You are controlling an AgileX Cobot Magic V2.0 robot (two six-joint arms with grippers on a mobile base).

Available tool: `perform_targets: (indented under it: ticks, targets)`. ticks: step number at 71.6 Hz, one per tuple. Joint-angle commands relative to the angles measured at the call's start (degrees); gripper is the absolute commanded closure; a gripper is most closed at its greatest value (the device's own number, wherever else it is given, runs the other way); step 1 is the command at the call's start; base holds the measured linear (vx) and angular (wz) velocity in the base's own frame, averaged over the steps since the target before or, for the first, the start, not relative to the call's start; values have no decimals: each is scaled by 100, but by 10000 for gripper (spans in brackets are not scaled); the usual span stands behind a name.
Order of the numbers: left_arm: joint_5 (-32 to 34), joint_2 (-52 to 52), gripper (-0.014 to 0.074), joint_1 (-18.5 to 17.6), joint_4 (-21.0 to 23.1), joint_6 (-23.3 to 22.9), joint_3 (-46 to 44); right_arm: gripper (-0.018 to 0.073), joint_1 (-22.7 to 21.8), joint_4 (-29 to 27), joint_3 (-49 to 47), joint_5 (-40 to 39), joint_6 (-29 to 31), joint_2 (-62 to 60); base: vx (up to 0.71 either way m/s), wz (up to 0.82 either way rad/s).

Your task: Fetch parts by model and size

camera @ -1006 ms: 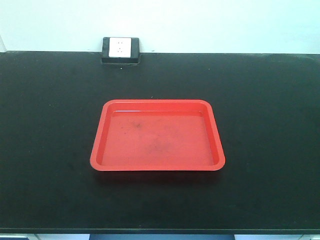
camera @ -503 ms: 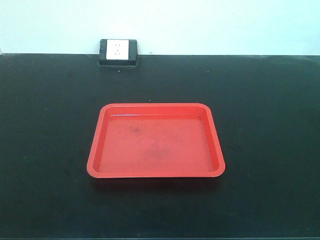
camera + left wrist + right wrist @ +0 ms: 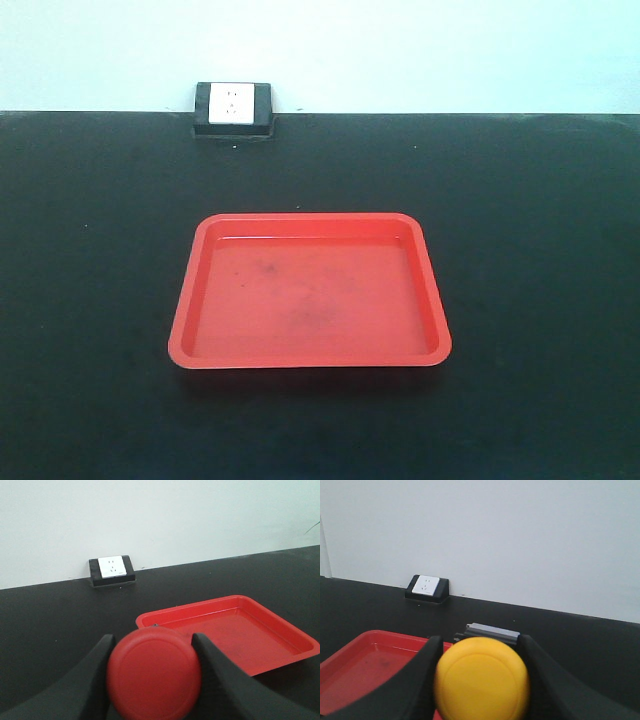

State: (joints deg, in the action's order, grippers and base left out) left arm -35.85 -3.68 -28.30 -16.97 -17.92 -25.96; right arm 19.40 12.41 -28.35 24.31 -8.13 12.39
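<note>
Holds the red switch [image 3: 154, 674] clamped in the left claw [image 3: 152, 642], round cap facing the lens, short of the near-left corner of the red tray [image 3: 310, 218]. Grips the yellow switch [image 3: 481, 677] the same way in the right claw [image 3: 479, 641], dark base visible behind, off the tray's right side. Shows tray mid-counter [image 3: 540, 250], socket [image 3: 233, 106] at the counter's far edge.

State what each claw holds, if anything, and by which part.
The left claw grips the red switch across its round cap; the right claw grips the yellow switch likewise.
</note>
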Motion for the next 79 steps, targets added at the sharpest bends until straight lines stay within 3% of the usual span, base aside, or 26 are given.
perform_targets:
  ticks: [1, 79]
  targets:
    - [457, -65, 600, -17, -54, -41, -149, 561, -16, 97, -147, -491, 51, 63, 2, 1]
    - [457, -65, 600, -17, -54, -41, -149, 561, -16, 97, -147, -491, 51, 63, 0, 0]
